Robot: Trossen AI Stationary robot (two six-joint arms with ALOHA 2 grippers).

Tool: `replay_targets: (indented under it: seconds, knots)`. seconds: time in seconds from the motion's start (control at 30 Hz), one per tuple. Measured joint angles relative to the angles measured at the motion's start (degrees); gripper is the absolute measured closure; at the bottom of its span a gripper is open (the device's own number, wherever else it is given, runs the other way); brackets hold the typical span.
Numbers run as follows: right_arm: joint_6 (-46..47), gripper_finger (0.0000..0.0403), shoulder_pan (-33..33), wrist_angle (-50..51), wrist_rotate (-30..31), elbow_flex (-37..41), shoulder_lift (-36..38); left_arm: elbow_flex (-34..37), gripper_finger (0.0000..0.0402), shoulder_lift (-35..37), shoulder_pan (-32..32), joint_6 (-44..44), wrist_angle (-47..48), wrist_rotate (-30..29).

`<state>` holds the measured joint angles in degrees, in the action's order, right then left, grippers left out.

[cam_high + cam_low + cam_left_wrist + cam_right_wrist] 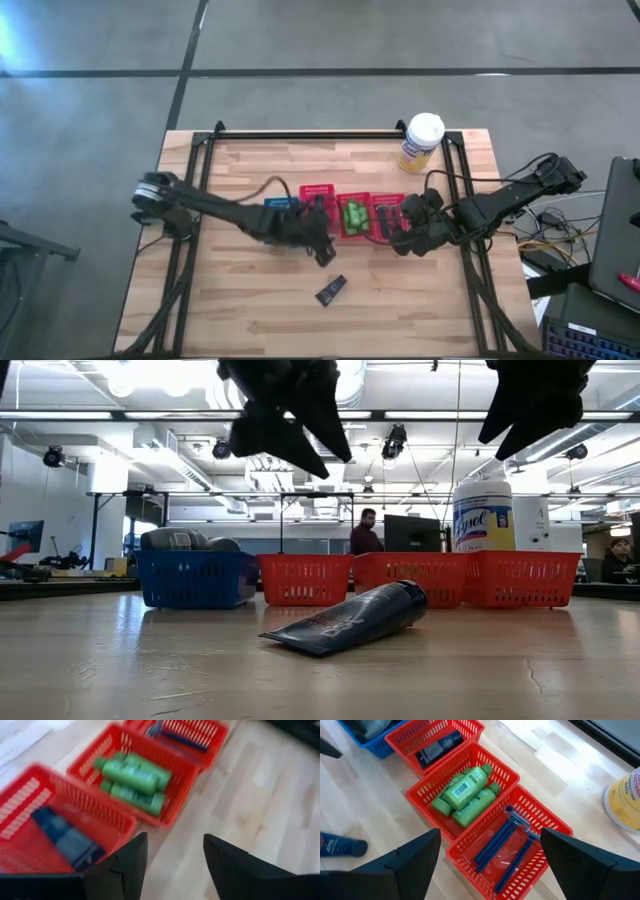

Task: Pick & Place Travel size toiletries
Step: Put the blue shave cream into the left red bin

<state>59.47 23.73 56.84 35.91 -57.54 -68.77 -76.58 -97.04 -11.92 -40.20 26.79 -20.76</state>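
A dark flat tube (331, 290) lies loose on the wooden table in front of the trays; it also shows in the low view (350, 618). Another dark tube (67, 840) lies in the red tray (30, 795) beside the blue one. Green bottles (465, 792) lie in the middle red tray (422, 790). Thin blue razors (505, 845) lie in the right-hand red tray (555, 822). Grey bottles (180, 540) rest in the blue tray (195, 580). My left gripper (175, 842) is open and empty above the table, just in front of the trays. My right gripper (490, 834) is open and empty above the razor tray.
A big white-capped, yellow-labelled jar (421, 142) stands at the table's far right, behind the trays. The trays stand in a row across the table's middle. Bare wood lies toward the near edge around the loose tube. People show in the room beyond the table.
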Motion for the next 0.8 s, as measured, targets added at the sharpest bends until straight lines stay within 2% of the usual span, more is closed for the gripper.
replay_targets:
  seconds: [0.13, 0.33, 0.6, 0.8]
  knots:
    - [-2.1, 0.0062, 0.0, 0.1, -1.1, 0.0, 0.0, -4.9, 0.0204, -4.7, -4.1, -5.1, 5.4, -2.2]
    - [-4.2, 0.0076, 0.0, 0.2, -2.2, 0.0, 0.0, -10.0, 0.0204, -10.1, -7.2, -7.9, 6.2, -2.2]
    - [-6.3, 0.0089, 0.0, 0.0, -2.5, 0.0, 0.0, -12.1, 0.0204, -12.9, -8.3, -15.4, 6.3, -1.6]
    - [-6.7, 0.0075, 0.0, -0.1, -2.5, 0.0, 0.0, -12.4, 0.0203, -14.0, -10.2, -21.8, 6.1, -1.2]
